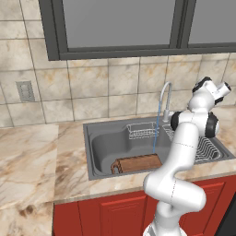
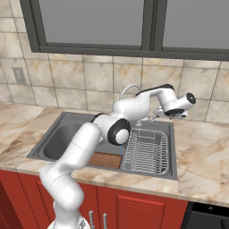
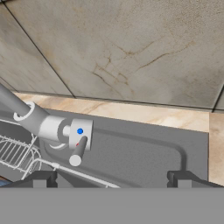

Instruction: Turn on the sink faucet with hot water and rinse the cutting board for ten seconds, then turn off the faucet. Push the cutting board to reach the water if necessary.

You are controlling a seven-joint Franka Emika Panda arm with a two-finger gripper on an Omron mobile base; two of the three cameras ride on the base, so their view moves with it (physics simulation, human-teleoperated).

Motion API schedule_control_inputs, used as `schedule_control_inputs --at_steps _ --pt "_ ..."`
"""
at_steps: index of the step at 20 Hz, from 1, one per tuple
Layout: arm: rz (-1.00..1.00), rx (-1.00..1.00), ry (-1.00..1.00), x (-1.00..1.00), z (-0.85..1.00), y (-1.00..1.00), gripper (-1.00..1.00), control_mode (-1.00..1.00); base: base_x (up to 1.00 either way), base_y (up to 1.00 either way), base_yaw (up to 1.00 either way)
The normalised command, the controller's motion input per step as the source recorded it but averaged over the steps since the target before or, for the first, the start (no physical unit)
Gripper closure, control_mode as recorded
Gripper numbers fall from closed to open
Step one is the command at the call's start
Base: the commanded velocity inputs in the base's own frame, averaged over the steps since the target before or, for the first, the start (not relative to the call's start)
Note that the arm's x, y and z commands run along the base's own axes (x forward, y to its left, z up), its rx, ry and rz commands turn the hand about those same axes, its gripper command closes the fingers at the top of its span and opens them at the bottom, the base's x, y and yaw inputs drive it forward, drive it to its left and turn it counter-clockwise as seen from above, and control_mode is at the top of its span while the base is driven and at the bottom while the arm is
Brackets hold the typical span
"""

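The white arm bends up from in front of the sink point(image 1: 94, 154), folds over the basin and reaches to the back of it. Its hand sits near the wall, just past the foot of the sink faucet point(image 1: 165, 94). In the right base view the hand is tipped down and points toward the back rim of the sink. The fingers point(image 3: 111, 180) show in the hand view as two dark tips. They are spread wide and pinch nothing. They hang over the grey rim, with the faucet's handle point(image 3: 78, 151) a little way off to one side. The handle is a short silver stick on a block with a blue dot and a bit of red under it.

The sink faucet is a thin silver pipe with a tall round bend. It stands at the back of the sink, near the middle. The water point(image 1: 155, 133) falls from its tip as a thin blue line, straight down into the basin.

The cutting board point(image 1: 137, 163) is red-brown wood. It lies in the sink by the front wall. The water lands at the board's back edge, near the end closest to the arm.

A small wire basket point(image 1: 142, 131) sits in the sink at the back, next to the water. A wire dish rack point(image 2: 147, 152) lies in the sink beside the cutting board.

The sink is set in a brown stone worktop point(image 1: 32, 161).
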Motion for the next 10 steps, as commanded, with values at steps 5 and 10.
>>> schedule_control_inputs --at_steps 5,10 --pt "0.00 0.00 0.00 0.00 0.00 0.00 -1.00 -1.00 0.00 0.00 0.00" --pt "0.00 0.00 0.00 0.00 0.00 0.00 -1.00 -1.00 0.00 0.00 0.00"
